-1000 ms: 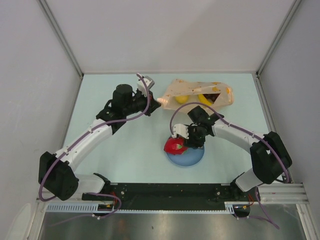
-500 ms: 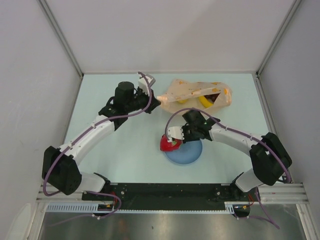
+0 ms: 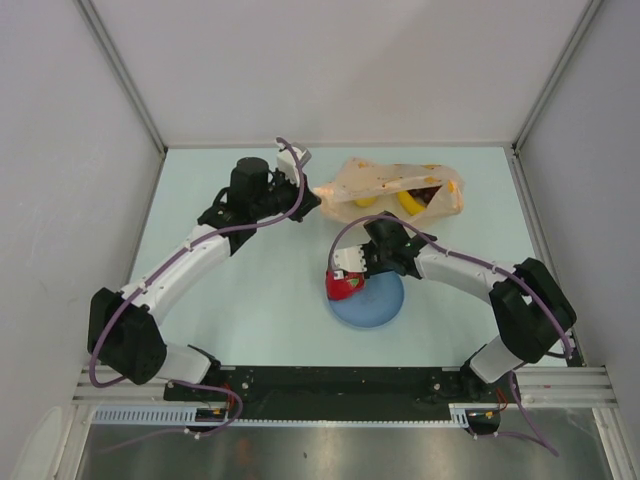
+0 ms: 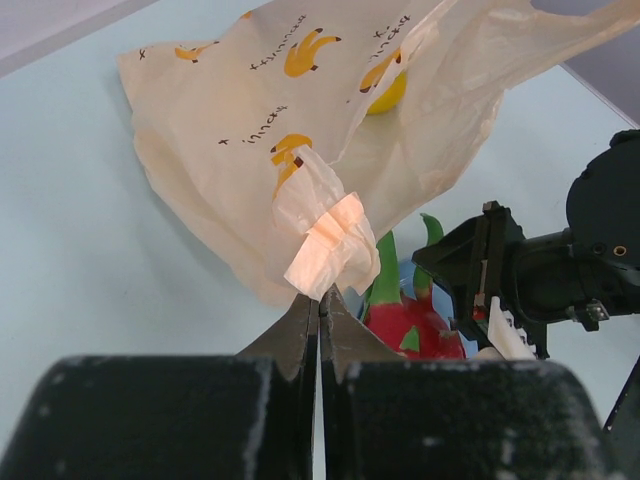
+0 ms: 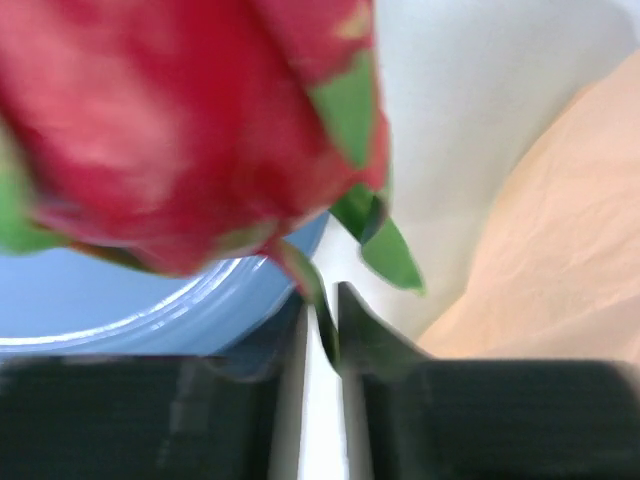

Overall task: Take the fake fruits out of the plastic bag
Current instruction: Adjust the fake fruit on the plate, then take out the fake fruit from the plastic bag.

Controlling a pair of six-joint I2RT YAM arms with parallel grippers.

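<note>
Looking like a robotics lab test cell: plain grey panels (image 3: 60, 150) are boxing in a pale counter (image 3: 270, 300), robot arms (image 3: 190, 265) sitting bolted to a metal rail (image 3: 340, 385).

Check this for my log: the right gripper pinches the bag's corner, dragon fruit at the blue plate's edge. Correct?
No: the left gripper pinches the bag by its corner, as the left wrist view shows. The dragon fruit is at the edge of the blue plate.

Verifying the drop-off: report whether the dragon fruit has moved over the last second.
Yes: the dragon fruit has shifted slightly left, farther over the blue plate's left rim.
</note>
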